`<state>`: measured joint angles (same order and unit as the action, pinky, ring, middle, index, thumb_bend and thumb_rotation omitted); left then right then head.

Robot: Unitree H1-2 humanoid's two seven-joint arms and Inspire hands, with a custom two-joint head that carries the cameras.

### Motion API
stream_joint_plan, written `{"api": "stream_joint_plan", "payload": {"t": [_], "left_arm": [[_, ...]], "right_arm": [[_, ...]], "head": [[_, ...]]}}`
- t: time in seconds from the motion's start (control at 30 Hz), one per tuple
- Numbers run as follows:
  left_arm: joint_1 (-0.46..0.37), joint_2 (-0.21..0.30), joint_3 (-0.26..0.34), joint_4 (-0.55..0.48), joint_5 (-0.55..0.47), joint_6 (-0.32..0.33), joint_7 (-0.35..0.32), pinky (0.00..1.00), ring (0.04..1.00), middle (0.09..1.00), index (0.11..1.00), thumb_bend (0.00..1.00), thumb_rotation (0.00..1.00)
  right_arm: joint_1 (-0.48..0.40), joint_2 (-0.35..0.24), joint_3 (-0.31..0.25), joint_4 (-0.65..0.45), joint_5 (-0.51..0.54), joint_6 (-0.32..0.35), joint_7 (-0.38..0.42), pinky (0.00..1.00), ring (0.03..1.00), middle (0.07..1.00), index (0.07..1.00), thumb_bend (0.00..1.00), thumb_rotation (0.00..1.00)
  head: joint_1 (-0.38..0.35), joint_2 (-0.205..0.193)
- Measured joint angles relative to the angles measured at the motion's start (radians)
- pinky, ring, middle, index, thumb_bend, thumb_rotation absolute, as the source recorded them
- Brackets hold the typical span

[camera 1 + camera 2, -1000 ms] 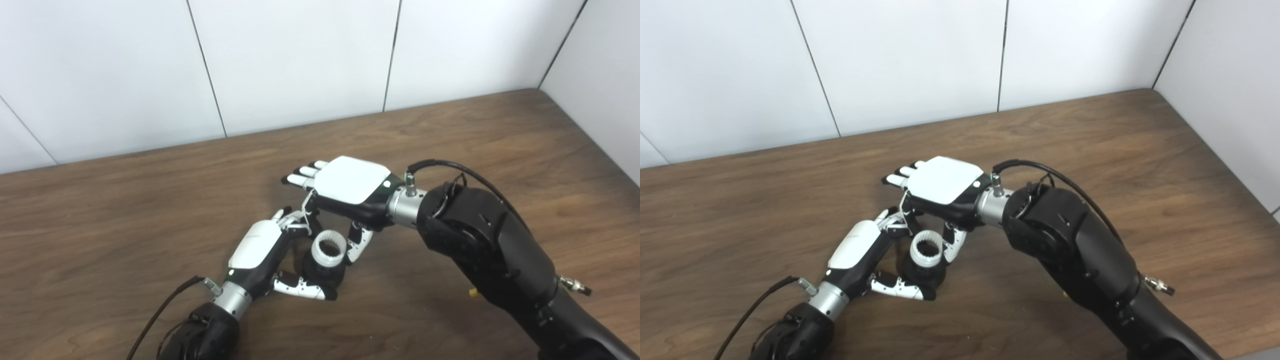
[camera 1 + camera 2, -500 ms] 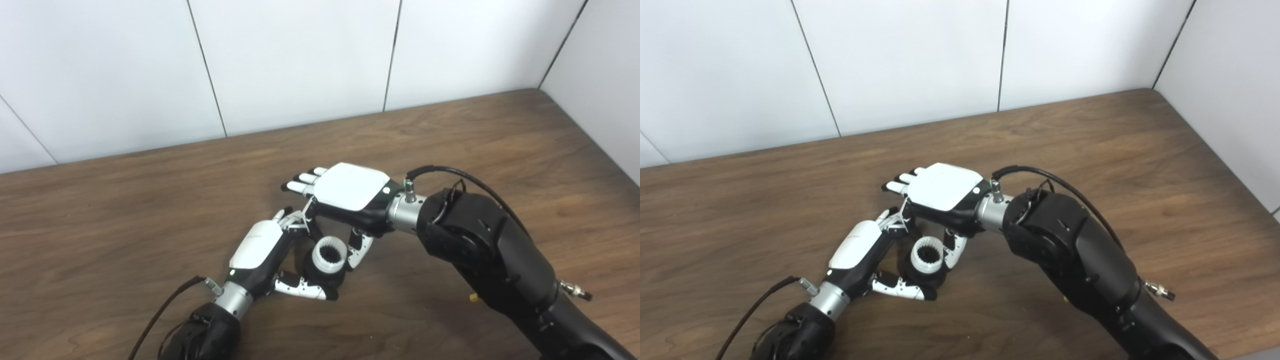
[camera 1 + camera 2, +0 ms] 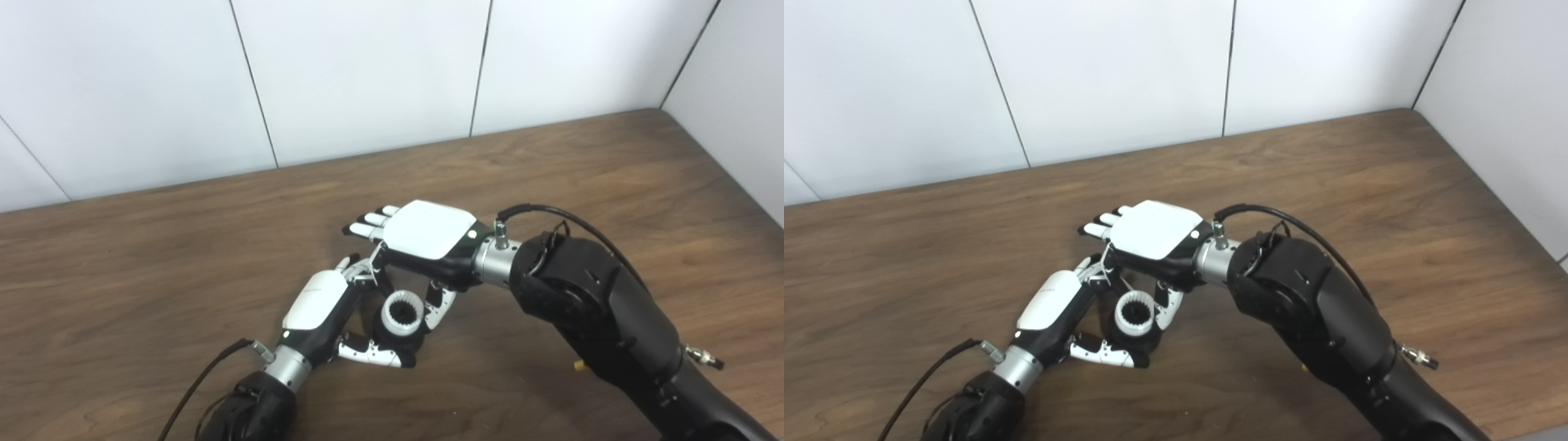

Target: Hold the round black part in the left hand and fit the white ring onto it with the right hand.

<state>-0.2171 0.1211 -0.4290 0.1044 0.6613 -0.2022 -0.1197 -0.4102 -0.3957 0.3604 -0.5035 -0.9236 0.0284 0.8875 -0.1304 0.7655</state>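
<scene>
My left hand [image 3: 320,304] lies low over the table, shut around the round black part [image 3: 395,339], thumb curled under its front. The white ring [image 3: 402,316], toothed on its inside, sits on top of the black part with its opening facing up. My right hand [image 3: 427,230] hovers palm-down just above; its thumb [image 3: 437,305] and one bent finger press the ring's sides while the other fingers stretch out to the left. How deep the ring sits on the black part can be seen at the front.
The brown wooden table [image 3: 153,257] ends at white wall panels behind and at the right. A small yellow bit [image 3: 577,365] sticks out from the underside of my right forearm [image 3: 588,306].
My right hand has come down a little with the white ring, which now sits lower on the black part. The left hand has barely moved.
</scene>
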Motion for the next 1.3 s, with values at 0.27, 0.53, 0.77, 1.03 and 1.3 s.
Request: {"api": "stream_joint_plan", "payload": {"t": [0.27,0.53,0.77,1.03,1.3], "left_arm": [[0.001,0.000,-0.002,-0.001,0.001,0.001,0.000,1.00,0.906,0.913,0.478,0.51,0.05],[0.004,-0.002,-0.005,-0.006,0.003,0.002,0.000,1.00,0.899,0.910,0.478,0.51,0.05],[0.006,-0.003,-0.005,-0.006,0.003,0.002,0.001,1.00,0.904,0.914,0.478,0.51,0.05],[0.007,-0.003,-0.006,-0.008,0.003,0.003,0.002,1.00,0.901,0.910,0.478,0.51,0.05],[0.012,-0.004,-0.006,-0.011,0.002,0.003,0.001,1.00,0.901,0.912,0.478,0.51,0.05]], "right_arm": [[0.000,0.000,0.001,0.000,0.000,0.000,0.001,1.00,1.000,1.000,0.484,0.51,0.12],[0.002,0.000,0.003,0.001,0.000,0.000,0.001,1.00,1.000,1.000,0.483,0.51,0.12],[0.004,0.000,0.006,0.018,-0.001,0.000,0.001,1.00,1.000,1.000,0.484,0.51,0.12],[0.010,0.000,0.006,0.027,-0.006,0.001,0.001,1.00,1.000,1.000,0.484,0.51,0.12],[0.021,-0.001,0.005,0.030,-0.007,0.001,-0.008,1.00,1.000,1.000,0.483,0.51,0.12]], "head": [[0.000,0.003],[0.000,0.005],[0.000,0.006],[-0.008,0.011],[-0.006,0.012]]}}
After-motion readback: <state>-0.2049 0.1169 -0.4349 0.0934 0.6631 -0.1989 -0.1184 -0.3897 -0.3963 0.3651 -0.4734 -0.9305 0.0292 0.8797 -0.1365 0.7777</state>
